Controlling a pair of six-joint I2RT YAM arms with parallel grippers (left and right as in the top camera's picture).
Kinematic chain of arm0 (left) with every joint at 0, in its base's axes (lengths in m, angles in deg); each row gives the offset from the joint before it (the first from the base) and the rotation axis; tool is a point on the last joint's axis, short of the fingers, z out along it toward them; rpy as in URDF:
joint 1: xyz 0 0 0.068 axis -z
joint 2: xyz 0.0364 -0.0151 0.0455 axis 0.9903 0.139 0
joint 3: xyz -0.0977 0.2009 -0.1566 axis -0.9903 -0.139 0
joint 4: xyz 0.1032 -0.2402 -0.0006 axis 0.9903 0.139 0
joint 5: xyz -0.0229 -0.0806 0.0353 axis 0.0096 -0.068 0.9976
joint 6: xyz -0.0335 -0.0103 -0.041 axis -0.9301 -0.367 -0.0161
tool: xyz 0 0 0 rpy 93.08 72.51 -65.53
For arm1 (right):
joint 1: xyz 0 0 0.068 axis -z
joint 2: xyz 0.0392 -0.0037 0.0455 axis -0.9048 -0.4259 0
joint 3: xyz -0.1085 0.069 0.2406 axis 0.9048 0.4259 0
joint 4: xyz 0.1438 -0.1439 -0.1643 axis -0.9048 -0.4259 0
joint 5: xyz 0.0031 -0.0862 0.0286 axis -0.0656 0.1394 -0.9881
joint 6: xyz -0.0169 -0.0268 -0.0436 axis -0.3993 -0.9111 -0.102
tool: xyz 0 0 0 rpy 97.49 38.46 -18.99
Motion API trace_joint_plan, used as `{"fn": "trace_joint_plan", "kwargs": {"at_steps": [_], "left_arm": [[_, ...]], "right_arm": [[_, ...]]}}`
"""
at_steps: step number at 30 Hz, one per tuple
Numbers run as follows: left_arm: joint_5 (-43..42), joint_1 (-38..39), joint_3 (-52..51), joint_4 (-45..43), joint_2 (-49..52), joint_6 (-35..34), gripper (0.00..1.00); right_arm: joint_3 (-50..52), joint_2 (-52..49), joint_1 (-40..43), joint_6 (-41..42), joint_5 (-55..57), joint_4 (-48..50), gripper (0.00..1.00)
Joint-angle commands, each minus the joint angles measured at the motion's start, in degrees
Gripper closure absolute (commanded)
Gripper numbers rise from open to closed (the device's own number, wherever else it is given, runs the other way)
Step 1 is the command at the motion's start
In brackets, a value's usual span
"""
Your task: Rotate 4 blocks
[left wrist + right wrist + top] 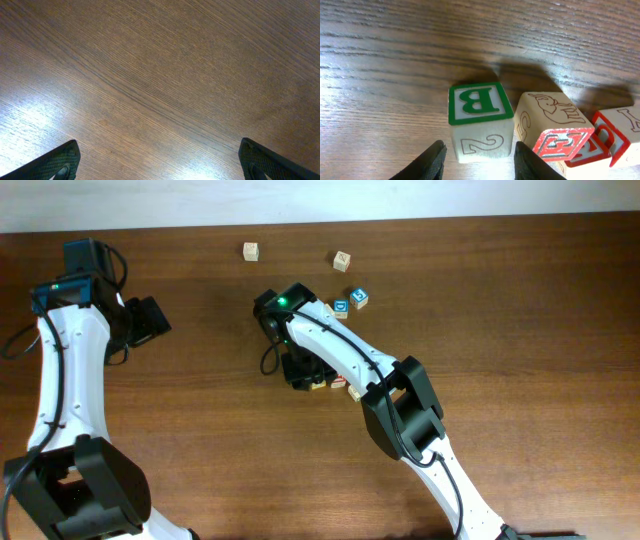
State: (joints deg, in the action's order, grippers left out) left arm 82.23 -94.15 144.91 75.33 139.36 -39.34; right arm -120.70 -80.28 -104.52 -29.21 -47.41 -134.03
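Right, status is unclear from stills alone: nothing shows which blocks have already been turned, so the count of done versus left is a guess.

Right end effector [480, 160] is down at the counter [380, 60], jaws parted and straddling the green B block [480, 117]. The block sits flat on the wood, B face up, a "2" on the side facing the wrist camera. There is a sliver of gap at one finger, so it does not look clamped. My read: this is the block in work, either about to be gripped or about to be left.

Just beside it is the elephant block [552, 120], skewed relative to the B block and showing a red-printed face. A red-framed block [620, 135] touches that one on the far side. These three make a tight row under the right arm.

Overhead shows more cubes than the task asks for. A blue-faced block [358, 299] has a second blue one [340, 307] just beside it, near the right arm's wrist. One pale block [250, 251] and another pale block [342, 260] sit well apart near the far edge.

Left end effector [160, 162] is fully open, holding nothing, over bare wood well apart from every block.

Judgement: at least the far blocks look untouched by position, so I would treat the task as mid-run, not near finished.
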Motion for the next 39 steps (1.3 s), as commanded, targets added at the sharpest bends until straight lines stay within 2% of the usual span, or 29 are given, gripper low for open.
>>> {"fn": "trace_joint_plan", "kwargs": {"at_steps": [1,3,4,6,10,12,13,14,17,20,23,27,31,33,39], "left_arm": [[-0.4,0.0,1.2,0.1,0.6,-0.3,0.01],[-0.4,0.0,1.2,0.1,0.6,-0.3,0.01],[-0.4,0.0,1.2,0.1,0.6,-0.3,0.00],[-0.5,0.0,1.2,0.1,0.5,0.3,0.00],[-0.4,3.8,6.0,3.5,0.3,4.1,0.00],[-0.4,5.7,8.6,4.4,0.2,4.2,0.00],[-0.5,8.0,12.1,5.0,0.1,4.2,0.01],[-0.5,9.2,14.2,5.6,0.0,4.2,0.01],[-0.5,10.7,18.0,6.0,-0.1,4.2,0.01],[-0.4,10.6,18.0,5.2,0.1,4.2,0.01],[-0.4,10.6,18.0,5.2,0.2,4.2,0.01],[-0.4,10.6,18.0,5.2,0.2,4.2,0.01],[-0.4,10.7,18.0,5.1,0.2,4.2,0.00],[-0.4,10.6,18.0,5.0,0.2,4.2,0.01],[-0.6,10.6,18.0,4.3,0.2,4.0,0.01]], "right_arm": [[-4.6,2.4,0.1,-1.1,0.9,-2.9,0.55],[-16.3,3.6,0.7,-3.1,0.9,-7.7,0.55],[-23.3,4.9,2.0,-6.8,-1.9,-8.9,0.51],[-27.8,7.8,4.7,-7.8,-5.8,-8.9,0.49],[-28.7,19.5,15.6,-10.7,-8.1,-8.9,0.50],[-28.7,22.8,17.9,-12.2,-8.0,-8.9,0.53],[-27.6,27.7,20.4,-12.9,-7.7,-8.9,0.53],[-25.8,30.0,21.2,-12.9,-6.6,-8.9,0.53],[-11.7,36.9,23.3,-12.9,-5.9,-8.9,0.53],[10.3,37.9,22.4,-12.9,-6.6,-8.1,0.59],[30.2,37.9,20.9,-13.6,-11.6,1.0,0.60],[46.4,37.9,18.4,-12.9,-15.2,12.7,0.86],[55.5,37.9,15.7,-5.2,-15.7,22.6,0.95],[58.4,37.6,15.3,0.0,-15.8,27.3,0.96],[59.1,35.9,15.3,2.1,-16.6,31.5,0.96]]}}
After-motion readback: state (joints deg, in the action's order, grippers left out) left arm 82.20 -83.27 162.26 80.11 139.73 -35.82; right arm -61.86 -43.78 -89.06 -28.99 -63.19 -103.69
